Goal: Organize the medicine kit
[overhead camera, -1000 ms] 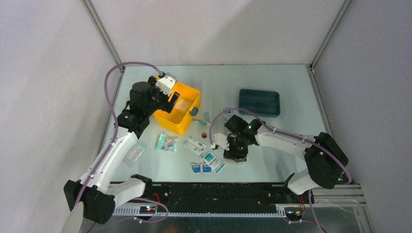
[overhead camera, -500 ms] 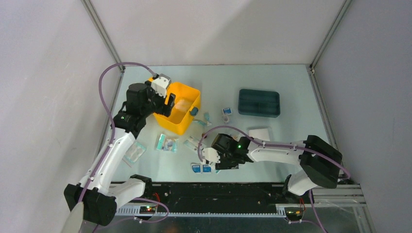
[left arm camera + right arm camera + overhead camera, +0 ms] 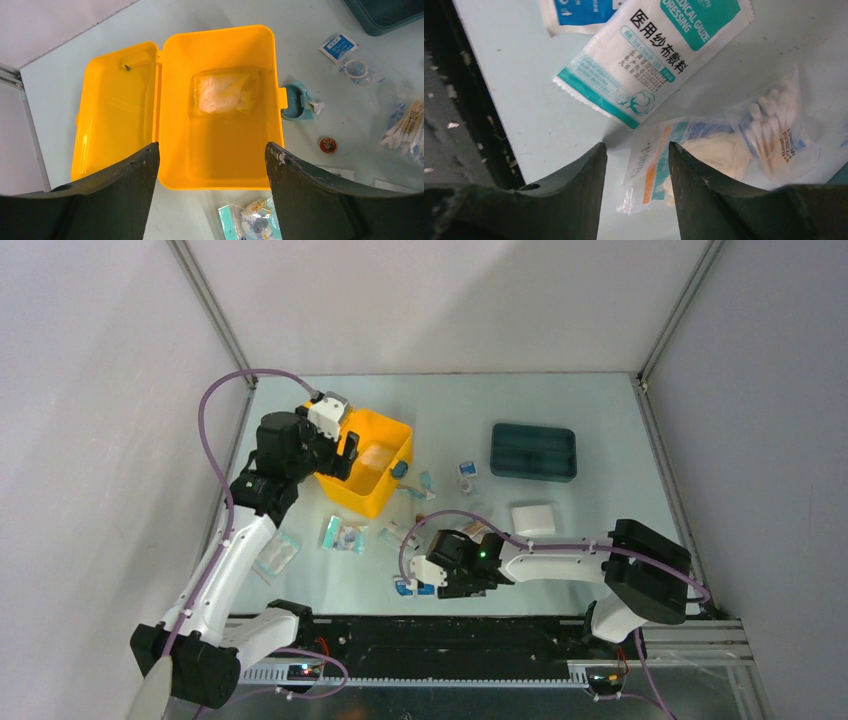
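Your medicine kit (image 3: 220,150) sits open at the table's far left, its lid folded flat and one bagged white pad (image 3: 222,92) inside. The left gripper (image 3: 211,165) hangs above it, fingers spread wide and empty. Near the front edge, the right gripper (image 3: 636,150) is low over a clear pouch (image 3: 689,150), jaws parted narrowly with nothing gripped. Take care here. The pouch lies flat, touching the cotton swab bag (image 3: 774,125) and just beside the gauze packet (image 3: 654,55). You could pinch two at once, or skid it toward the black rail (image 3: 454,125).
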Robot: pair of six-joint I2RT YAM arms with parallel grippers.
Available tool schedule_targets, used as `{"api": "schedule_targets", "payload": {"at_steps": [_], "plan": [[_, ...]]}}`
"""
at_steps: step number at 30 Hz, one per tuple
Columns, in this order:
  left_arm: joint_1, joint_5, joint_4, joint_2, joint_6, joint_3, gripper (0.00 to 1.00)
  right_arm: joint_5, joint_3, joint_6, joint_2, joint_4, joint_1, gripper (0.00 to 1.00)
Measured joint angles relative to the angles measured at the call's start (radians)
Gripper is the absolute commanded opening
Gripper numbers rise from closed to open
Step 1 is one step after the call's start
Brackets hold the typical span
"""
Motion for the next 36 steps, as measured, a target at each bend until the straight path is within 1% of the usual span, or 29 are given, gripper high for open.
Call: {"api": "schedule_targets", "payload": {"at_steps": [2, 4, 5, 6, 7, 8, 9, 12, 15, 17, 21, 25, 29, 33, 36], "plan": [[0.0, 0.006, -0.001, 0.0, 0.0, 0.0, 0.82, 0.022, 0.0, 0.005, 0.014, 0.007, 0.002, 0.45], [0.0, 0.014, -0.001, 0.0, -0.005, 0.0, 0.82, 0.058, 0.002, 0.01, 0.026, 0.023, 0.004, 0.38], [0.0, 0.017, -0.001, 0.0, -0.006, 0.0, 0.82, 0.071, 0.003, 0.01, 0.03, 0.028, 0.004, 0.29], [0.0, 0.019, -0.002, 0.0, -0.007, 0.0, 0.82, 0.086, 0.003, 0.013, 0.035, 0.035, 0.004, 0.25], [0.0, 0.022, -0.002, 0.0, -0.007, 0.0, 0.82, 0.1, 0.003, 0.016, 0.039, 0.042, 0.004, 0.15], [0.0, 0.026, -0.002, 0.0, -0.007, 0.0, 0.82, 0.111, 0.003, 0.018, 0.042, 0.043, 0.003, 0.1], [0.0, 0.032, -0.002, 0.0, -0.007, 0.0, 0.82, 0.121, 0.002, 0.018, 0.044, 0.043, 0.001, 0.01], [-0.002, 0.059, 0.002, 0.014, -0.006, 0.005, 0.81, 0.134, 0.002, 0.017, 0.037, 0.031, -0.018, 0.0], [-0.016, 0.079, 0.012, 0.052, -0.001, 0.022, 0.81, 0.124, 0.007, 0.013, -0.008, -0.014, -0.049, 0.0], [-0.029, 0.103, 0.026, 0.074, 0.014, 0.028, 0.81, 0.088, 0.034, 0.0, -0.068, -0.073, -0.077, 0.0], [-0.048, 0.196, 0.034, 0.101, 0.055, 0.049, 0.81, -0.001, 0.109, -0.037, -0.2, -0.148, -0.149, 0.0], [-0.051, 0.376, 0.044, 0.139, 0.099, 0.09, 0.81, -0.109, 0.175, -0.081, -0.307, -0.188, -0.287, 0.0], [-0.079, 0.558, 0.059, 0.225, 0.126, 0.156, 0.81, -0.183, 0.212, -0.128, -0.328, -0.209, -0.4, 0.0], [-0.157, 0.694, 0.063, 0.315, 0.146, 0.208, 0.8, -0.239, 0.282, -0.166, -0.318, -0.234, -0.473, 0.0], [-0.217, 0.744, 0.063, 0.359, 0.164, 0.223, 0.78, -0.273, 0.374, -0.185, -0.303, -0.236, -0.511, 0.0]]}}
